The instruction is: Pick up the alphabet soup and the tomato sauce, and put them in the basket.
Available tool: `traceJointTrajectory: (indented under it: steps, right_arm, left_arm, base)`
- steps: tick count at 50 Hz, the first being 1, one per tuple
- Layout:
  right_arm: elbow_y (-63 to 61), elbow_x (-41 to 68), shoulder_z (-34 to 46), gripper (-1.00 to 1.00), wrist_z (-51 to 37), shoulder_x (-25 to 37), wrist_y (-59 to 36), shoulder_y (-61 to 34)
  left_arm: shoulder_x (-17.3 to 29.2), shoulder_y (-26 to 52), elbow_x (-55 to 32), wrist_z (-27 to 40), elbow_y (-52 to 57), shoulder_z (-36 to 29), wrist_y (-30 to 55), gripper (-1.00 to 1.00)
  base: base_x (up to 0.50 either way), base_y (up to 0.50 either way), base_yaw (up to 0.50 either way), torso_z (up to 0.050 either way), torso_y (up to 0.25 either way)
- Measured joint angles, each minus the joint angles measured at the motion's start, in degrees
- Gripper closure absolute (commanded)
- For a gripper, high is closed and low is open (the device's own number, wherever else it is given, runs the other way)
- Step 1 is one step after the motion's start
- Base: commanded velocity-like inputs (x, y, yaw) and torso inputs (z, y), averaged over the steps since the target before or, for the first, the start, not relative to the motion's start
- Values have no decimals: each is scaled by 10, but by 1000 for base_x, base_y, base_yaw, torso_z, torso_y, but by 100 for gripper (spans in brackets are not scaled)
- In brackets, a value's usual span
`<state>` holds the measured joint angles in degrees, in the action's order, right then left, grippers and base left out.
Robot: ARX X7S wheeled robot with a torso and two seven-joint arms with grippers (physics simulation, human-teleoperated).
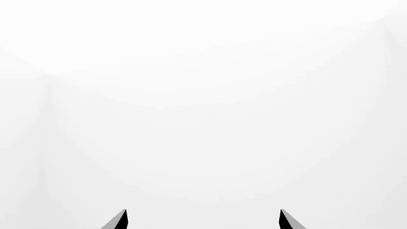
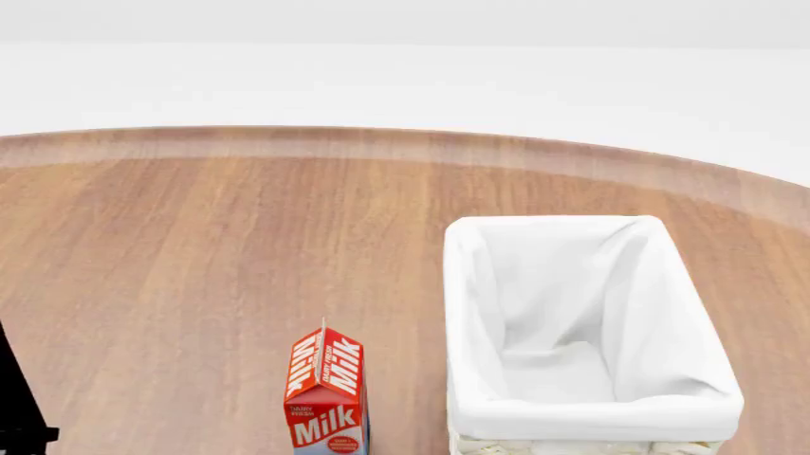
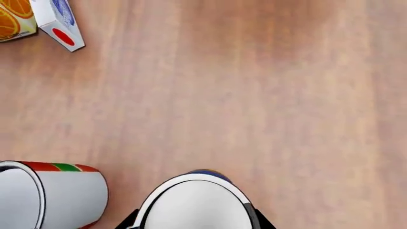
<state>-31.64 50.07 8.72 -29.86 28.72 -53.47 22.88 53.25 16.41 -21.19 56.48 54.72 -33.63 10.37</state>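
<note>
The alphabet soup (image 3: pixel 198 202) is seen between the right gripper (image 3: pixel 197 222) jaws; whether it is clamped cannot be told. The tomato sauce (image 3: pixel 47 195) stands beside it on the desk (image 3: pixel 254 95). The left gripper (image 1: pixel 203 220) jaws are apart. The basket (image 2: pixel 589 332) holds nothing.

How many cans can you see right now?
2, both in the right wrist view only: the alphabet soup directly under the right pincer, the tomato sauce beside it. Others may be hidden.

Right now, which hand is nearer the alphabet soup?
Right. The right hand is directly over the alphabet soup; the left hand faces only blank white.
</note>
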Motion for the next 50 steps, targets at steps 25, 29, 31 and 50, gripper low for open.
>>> traceJointTrajectory:
  steps: [25, 29, 31, 50]
  right_arm:
    - [-141, 154, -72, 100, -112, 29, -78, -72]
    - [-156, 192, -82, 100, -140, 34, -91, -95]
    - [-163, 213, -87, 100, -154, 37, -96, -107]
    - [-204, 405, -112, 100, -291, 76, -99, -231]
  left_arm:
    - [-1, 1, 0, 0, -1, -2, -2, -100]
    - [-2, 1, 1, 0, -3, -3, -4, -100]
    - [-2, 0, 2, -1, -4, -3, -4, -100]
    - [0, -2, 1, 0, -6, -2, -9, -100]
  base:
    - [0, 0, 0, 0, 0]
    - [0, 0, 0, 0, 0]
    - [0, 0, 0, 0, 0]
    - [0, 0, 0, 0, 1]
